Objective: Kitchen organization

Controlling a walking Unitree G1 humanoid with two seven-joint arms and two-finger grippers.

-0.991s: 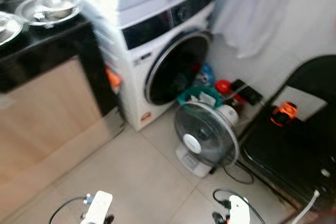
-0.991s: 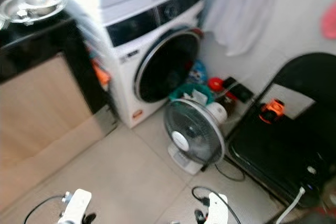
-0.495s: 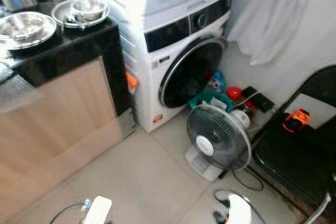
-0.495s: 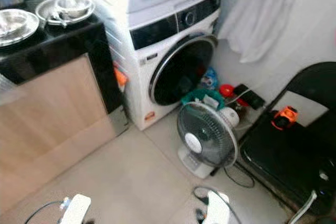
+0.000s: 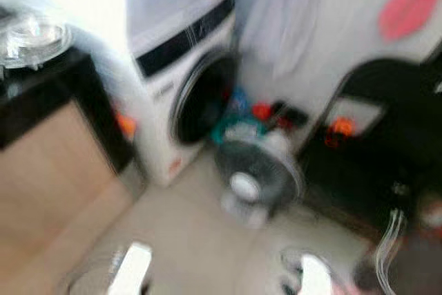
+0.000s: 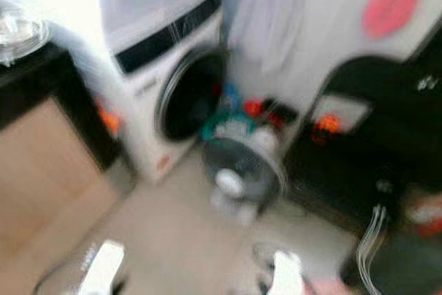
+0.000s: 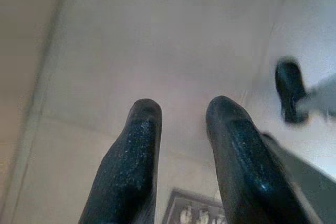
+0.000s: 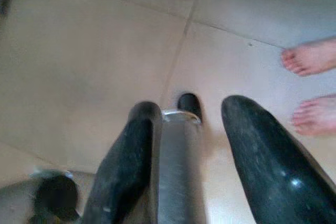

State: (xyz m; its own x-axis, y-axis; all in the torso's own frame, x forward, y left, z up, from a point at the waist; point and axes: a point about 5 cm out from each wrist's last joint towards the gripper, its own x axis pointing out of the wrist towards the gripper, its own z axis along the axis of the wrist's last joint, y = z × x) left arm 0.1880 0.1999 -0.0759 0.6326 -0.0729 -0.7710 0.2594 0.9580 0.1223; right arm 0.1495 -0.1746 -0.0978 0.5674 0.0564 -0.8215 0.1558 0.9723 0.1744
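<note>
Through the blurred left eye view, a washing machine (image 5: 183,81) stands beside the black bench (image 5: 48,94) carrying a steel bowl (image 5: 31,38); a fan (image 5: 257,174) sits before the machine. The left tool (image 7: 181,119) hangs parted and empty above the floor (image 7: 157,40). The right tool (image 8: 191,116) hangs parted and empty near 2 bare feet (image 8: 312,85).

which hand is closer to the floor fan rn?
Right. The right hand hangs low, just right of the floor fan; the left hand hangs farther off to its left, nearer the cabinet.

You've got a glossy white washing machine (image 5: 176,94), wood-look cabinet (image 5: 48,177) w/ shiny black top — matt tile floor (image 7: 157,51).
</note>
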